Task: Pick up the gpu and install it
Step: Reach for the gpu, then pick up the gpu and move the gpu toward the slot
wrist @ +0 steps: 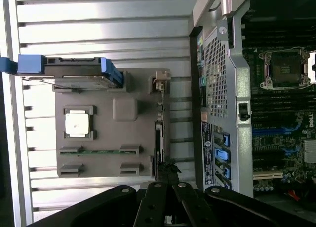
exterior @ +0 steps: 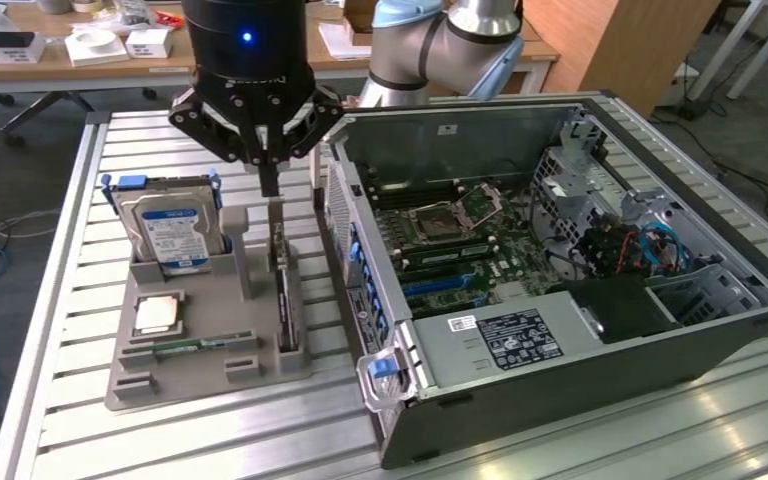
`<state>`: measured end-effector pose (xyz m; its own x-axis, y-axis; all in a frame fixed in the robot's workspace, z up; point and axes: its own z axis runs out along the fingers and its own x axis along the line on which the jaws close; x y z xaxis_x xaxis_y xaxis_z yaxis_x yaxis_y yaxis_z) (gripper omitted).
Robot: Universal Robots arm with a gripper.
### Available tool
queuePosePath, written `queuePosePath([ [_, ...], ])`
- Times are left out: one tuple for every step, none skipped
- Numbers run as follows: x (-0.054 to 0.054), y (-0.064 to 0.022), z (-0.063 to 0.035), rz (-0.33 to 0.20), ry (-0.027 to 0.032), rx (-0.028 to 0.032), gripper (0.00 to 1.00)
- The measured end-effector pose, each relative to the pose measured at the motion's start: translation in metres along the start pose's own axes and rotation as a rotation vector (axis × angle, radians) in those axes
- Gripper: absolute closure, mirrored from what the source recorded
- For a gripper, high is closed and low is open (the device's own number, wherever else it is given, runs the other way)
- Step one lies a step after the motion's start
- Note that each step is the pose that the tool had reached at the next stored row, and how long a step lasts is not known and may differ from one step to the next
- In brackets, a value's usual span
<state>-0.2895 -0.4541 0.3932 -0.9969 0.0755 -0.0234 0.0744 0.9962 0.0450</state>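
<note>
Claw (exterior: 271,190) of black angular metal is hanging with jaws pressed together just over the thin flat gpu (exterior: 287,300), which is standing on edge in a slot along the matte grey tray (exterior: 157,375), at its edge beside the steel case (exterior: 558,345)

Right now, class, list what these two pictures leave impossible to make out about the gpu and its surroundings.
Fan face of the gpu: both views, the card stands edge-on in the grey holder.
Contact between fingers and gpu: wrist view, the fingers overlap the card's end.
Hard drive label text: exterior view, too small.
</note>
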Motion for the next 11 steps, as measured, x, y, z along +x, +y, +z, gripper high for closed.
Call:
queuePosePath([
  [0.0019, -0.0005, 0.0000, 0.000, 0.0000, -0.0001, 0.90],
  [0.0038, -0.0009, -0.0001, 0.000, 0.0000, -0.0001, 0.90],
  [0.0053, -0.0011, -0.0001, 0.000, 0.0000, -0.0001, 0.90],
  [0.0064, -0.0012, -0.0001, 0.000, -0.0001, -0.0001, 0.90],
  [0.0065, -0.0012, -0.0002, 0.000, 0.0000, -0.0001, 0.90],
  [0.0065, -0.0012, -0.0002, 0.000, 0.0000, -0.0001, 0.90],
  [0.0065, -0.0012, -0.0002, 0.000, 0.0000, -0.0001, 0.90],
  [0.0065, -0.0012, -0.0002, 0.000, 0.0000, -0.0001, 0.90],
  [0.0066, -0.0012, -0.0002, 0.000, 0.0000, -0.0001, 0.90],
  [0.0066, -0.0012, -0.0002, 0.000, 0.0000, -0.0001, 0.90],
  [0.0066, -0.0012, -0.0002, 0.000, 0.0000, 0.0000, 0.90],
])
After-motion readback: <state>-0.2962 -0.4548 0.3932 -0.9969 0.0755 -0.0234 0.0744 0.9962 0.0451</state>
